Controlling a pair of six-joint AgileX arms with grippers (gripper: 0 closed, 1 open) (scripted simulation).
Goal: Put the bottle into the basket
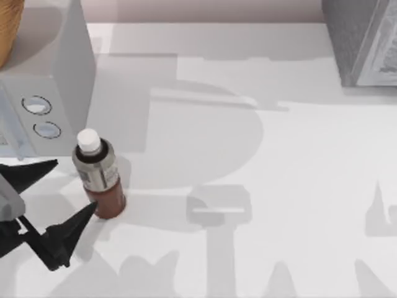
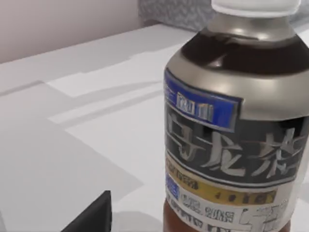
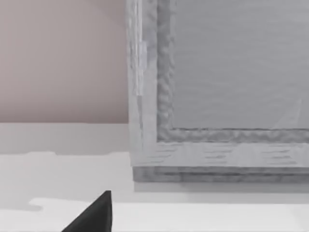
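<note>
From above, the left gripper (image 1: 59,192) reaches in low from the table's left edge, fingers spread wide, one tip beside the upright bottle (image 1: 99,174); the basket (image 1: 8,28) sits far left. The left wrist view faces the bottle's label (image 2: 231,159) close up. The right wrist view faces a grey box (image 3: 231,87); whether that gripper is spread or closed cannot be told.

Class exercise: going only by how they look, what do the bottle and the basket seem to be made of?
The bottle: probably plastic, with a white screw cap, a glossy silver-grey printed label catching highlights, and a reddish-brown lower body. The basket: perhaps woven fibre or wood, going by its matte golden-brown curved side with fine streaks; too little shows to be sure.
</note>
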